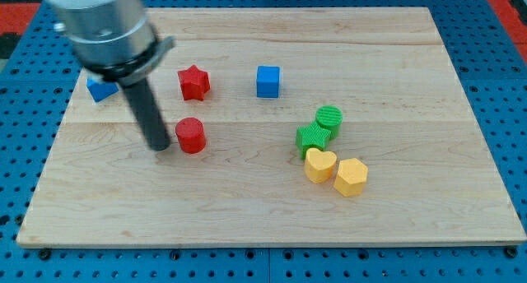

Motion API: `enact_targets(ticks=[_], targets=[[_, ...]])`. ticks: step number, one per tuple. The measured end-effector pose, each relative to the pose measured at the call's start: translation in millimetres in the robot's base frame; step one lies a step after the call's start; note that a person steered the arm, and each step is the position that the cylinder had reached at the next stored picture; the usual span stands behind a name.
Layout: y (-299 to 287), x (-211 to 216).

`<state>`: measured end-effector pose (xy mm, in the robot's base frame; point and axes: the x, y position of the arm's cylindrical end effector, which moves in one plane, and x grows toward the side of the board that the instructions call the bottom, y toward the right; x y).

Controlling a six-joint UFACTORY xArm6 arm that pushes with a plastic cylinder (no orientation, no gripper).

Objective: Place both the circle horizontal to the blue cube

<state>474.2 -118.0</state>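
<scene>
The blue cube (268, 81) sits near the board's top middle. The red circle (190, 136) lies left of centre, below and left of the cube. The green circle (329, 118) lies right of centre, below and right of the cube, touching the green star (312, 138). My tip (160, 146) rests on the board just left of the red circle, very close to it or touching it.
A red star (193, 82) lies above the red circle. A blue block (100, 88) sits at the left, partly hidden by the arm. A yellow heart (319, 164) and a yellow hexagon (351, 177) lie below the green star. The wooden board (272, 217) lies on a blue pegboard.
</scene>
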Motion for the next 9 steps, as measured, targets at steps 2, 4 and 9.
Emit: enact_targets(ticks=[2, 4, 9], targets=[[153.1, -45.9], [130.1, -18.1], [248.6, -63.1]])
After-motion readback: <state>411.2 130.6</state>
